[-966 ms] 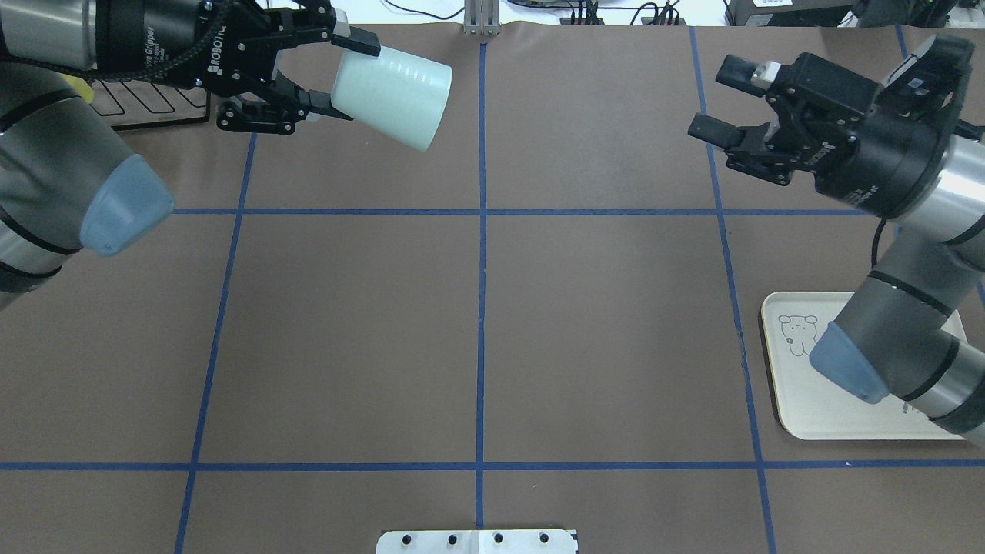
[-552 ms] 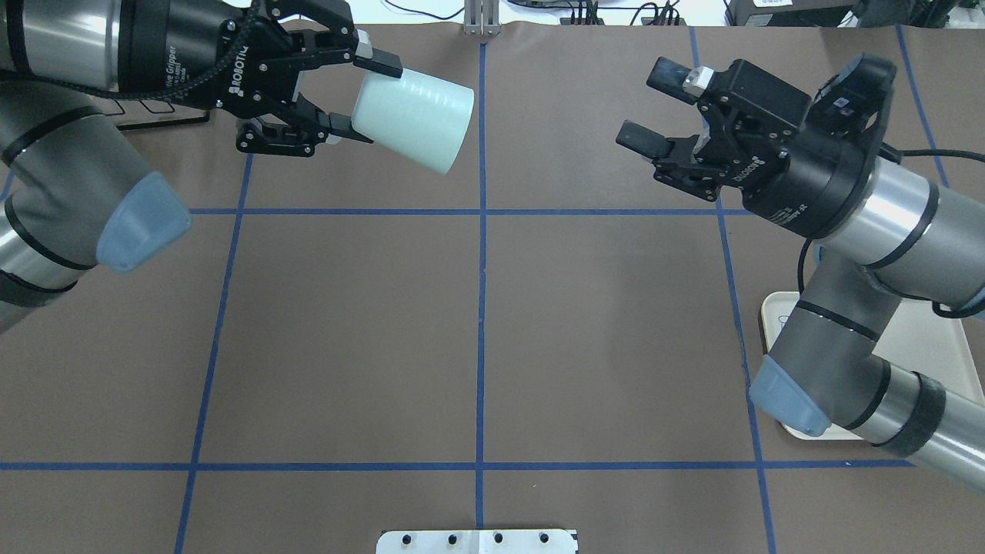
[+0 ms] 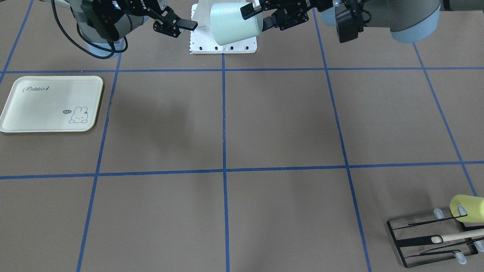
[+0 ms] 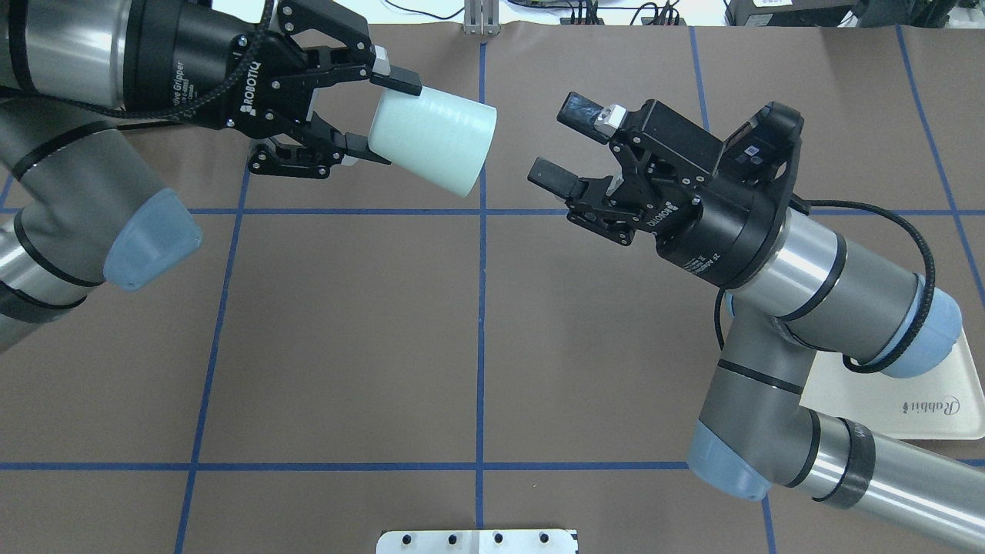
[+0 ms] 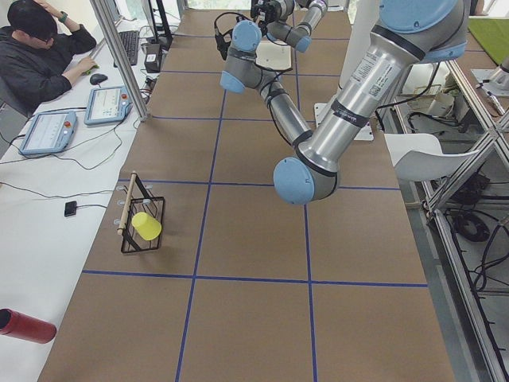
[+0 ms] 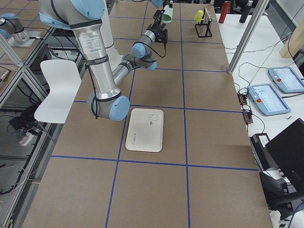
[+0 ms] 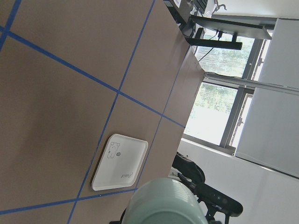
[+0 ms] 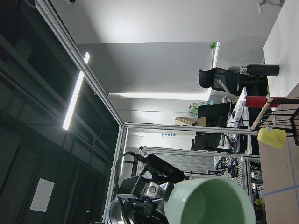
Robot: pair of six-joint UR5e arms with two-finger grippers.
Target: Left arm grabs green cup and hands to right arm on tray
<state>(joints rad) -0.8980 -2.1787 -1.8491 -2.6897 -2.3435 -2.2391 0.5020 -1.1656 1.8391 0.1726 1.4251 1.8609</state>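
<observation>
My left gripper (image 4: 375, 115) is shut on the base end of the pale mint-green cup (image 4: 435, 140) and holds it on its side in the air, mouth toward the table's middle. My right gripper (image 4: 565, 144) is open and empty, facing the cup's mouth with a short gap between them. In the front-facing view the cup (image 3: 232, 22) hangs between the left gripper (image 3: 259, 17) and the right gripper (image 3: 177, 20). The right wrist view looks into the cup's mouth (image 8: 210, 203). The cream rabbit tray (image 3: 38, 113) lies empty on the robot's right; my right arm partly covers it in the overhead view (image 4: 923, 408).
A black wire rack (image 3: 427, 241) with a yellow-green cup (image 3: 467, 207) and a wooden stick stands at the far left corner. A white mounting plate (image 4: 477, 541) sits at the near table edge. An operator (image 5: 36, 48) sits at the side desk.
My left gripper has carried the cup rightward toward the centre line. My right arm has swung left off the tray side, bringing its open gripper close to the cup's mouth.
</observation>
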